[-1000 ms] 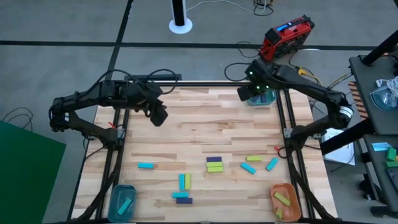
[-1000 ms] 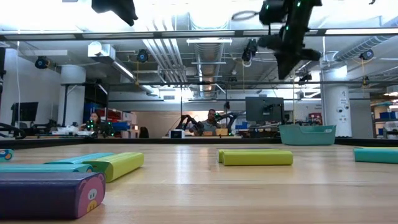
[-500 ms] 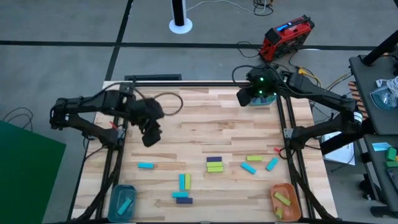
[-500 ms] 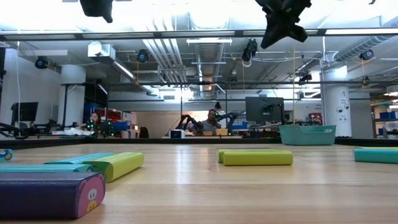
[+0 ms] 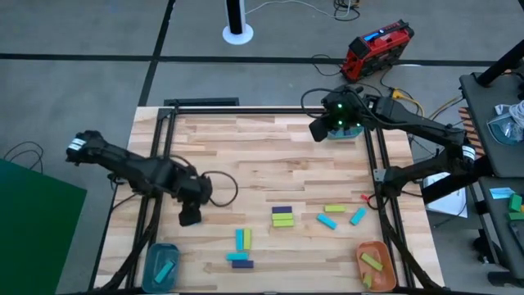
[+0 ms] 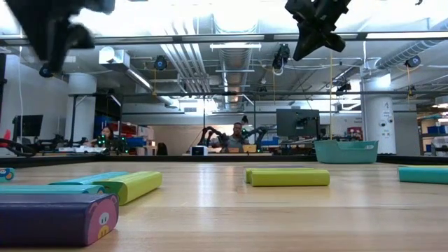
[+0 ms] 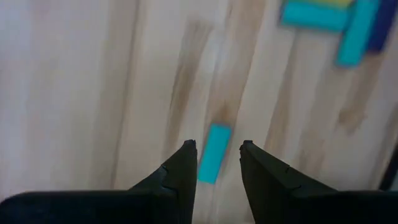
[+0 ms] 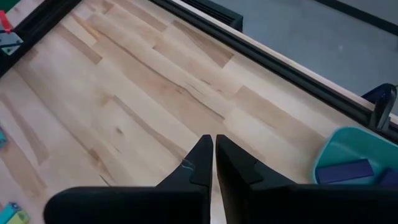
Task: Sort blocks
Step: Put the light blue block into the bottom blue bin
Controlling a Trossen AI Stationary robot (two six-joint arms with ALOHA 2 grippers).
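Left pincer (image 7: 216, 146), fingers spread, hovers over a lone cyan block (image 7: 212, 163) lying flat on the tabletop (image 5: 270, 156); rigid and probably light, it is best pinched across its narrow sides.

A flat purple block (image 6: 56, 218) is lying nearest on the wooden table (image 6: 280, 217), with a yellow-green block (image 6: 131, 186) behind it. Another yellow-green bar (image 6: 290, 178) is lying farther back. A teal bowl (image 6: 345, 151) is standing at the far edge.
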